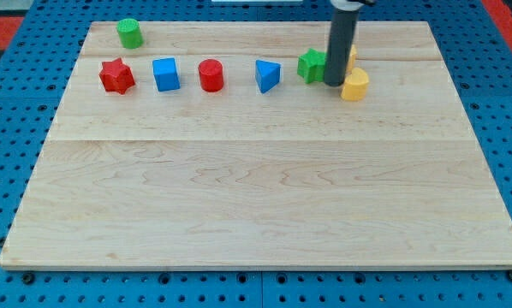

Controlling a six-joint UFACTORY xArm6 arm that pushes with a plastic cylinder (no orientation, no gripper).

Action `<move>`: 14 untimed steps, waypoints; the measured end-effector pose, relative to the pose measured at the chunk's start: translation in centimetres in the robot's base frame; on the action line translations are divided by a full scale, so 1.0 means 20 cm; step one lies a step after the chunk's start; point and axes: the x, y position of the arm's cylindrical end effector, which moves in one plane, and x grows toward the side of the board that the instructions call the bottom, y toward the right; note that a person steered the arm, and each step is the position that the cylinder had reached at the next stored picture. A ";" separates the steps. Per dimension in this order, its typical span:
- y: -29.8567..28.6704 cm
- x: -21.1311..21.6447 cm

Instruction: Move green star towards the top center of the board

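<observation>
The green star (310, 65) lies on the wooden board (264, 188) near the view's top, right of centre. My tip (335, 83) touches the star's right side, and the dark rod rises out of the view's top. A yellow block (354, 85) sits just right of the tip. A second yellow block (352, 58) is mostly hidden behind the rod.
A row lies along the view's top: a red star (116, 76), a blue cube (165, 74), a red cylinder (211, 75) and a blue triangle (268, 75). A green cylinder (129, 33) sits in the top left corner. Blue pegboard surrounds the board.
</observation>
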 end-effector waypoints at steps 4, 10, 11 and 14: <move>-0.22 -0.25; -0.60 -0.17; -0.83 -0.24; -0.69 -0.42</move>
